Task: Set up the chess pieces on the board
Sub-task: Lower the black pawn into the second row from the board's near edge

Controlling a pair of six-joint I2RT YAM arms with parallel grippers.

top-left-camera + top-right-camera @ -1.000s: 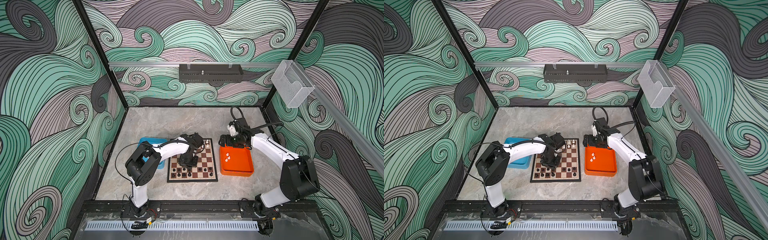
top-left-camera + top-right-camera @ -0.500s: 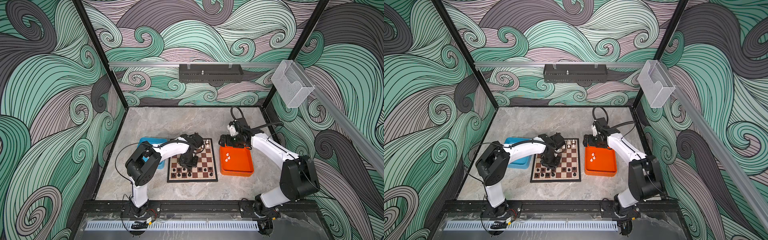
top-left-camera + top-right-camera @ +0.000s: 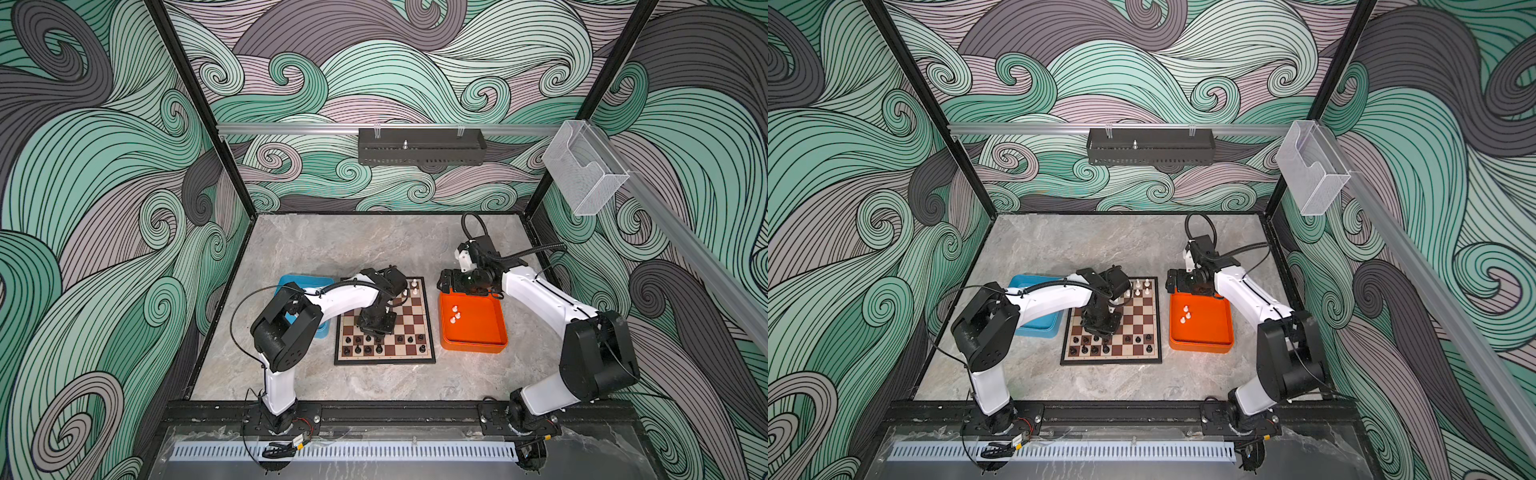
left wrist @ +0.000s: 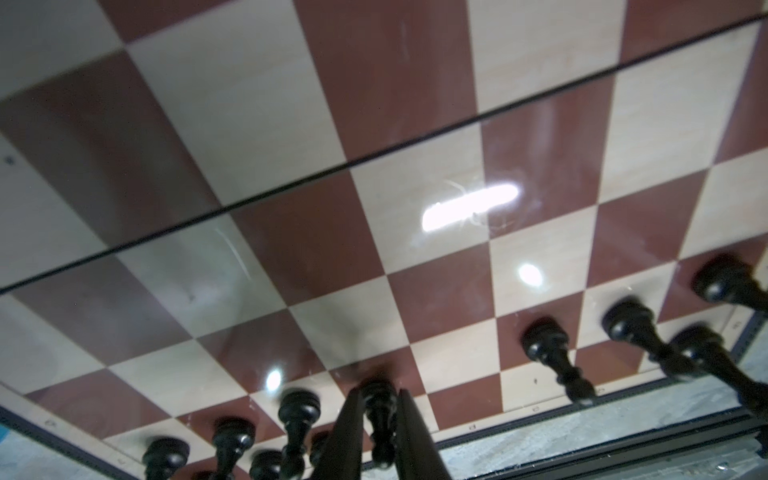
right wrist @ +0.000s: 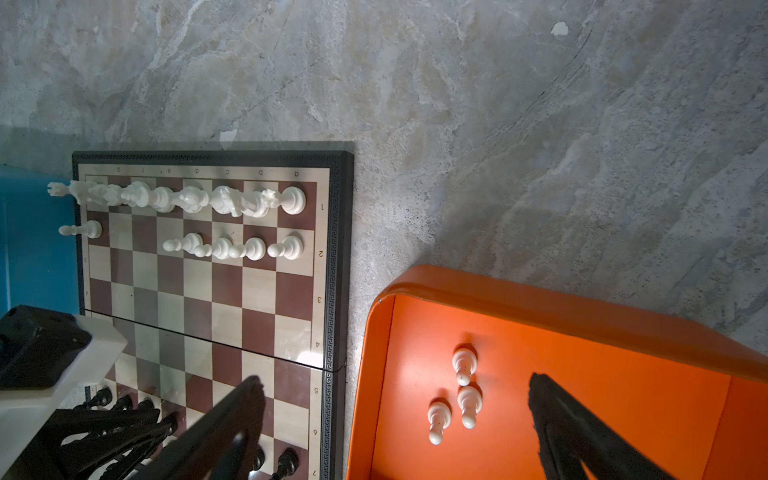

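The board (image 3: pixel 409 328) (image 3: pixel 1138 328) lies mid-table. White chess pieces (image 3: pixel 413 286) (image 5: pixel 187 199) fill its far rows, black ones (image 3: pixel 374 347) its near rows. My left gripper (image 3: pixel 376 328) (image 4: pixel 379 391) points down at the board's near-left part. Its fingers stand narrowly apart on either side of a black pawn (image 4: pixel 376 399), which stands upright on a dark square. My right gripper (image 3: pixel 446 284) (image 5: pixel 395 395) hangs wide open and empty over the far-left corner of the orange tray (image 3: pixel 478 345) (image 5: pixel 540 299). Three white pawns (image 3: pixel 455 316) (image 5: pixel 463 365) lie in that tray.
A blue tray (image 3: pixel 305 282) (image 3: pixel 1034 282) sits left of the board, partly under my left arm. Bare grey marble table lies behind and in front of the board. Black frame posts and patterned walls close in the table's sides.
The left gripper's jaws have parted slightly around the black pawn. Neither arm has visibly moved, and the right gripper stays wide open.
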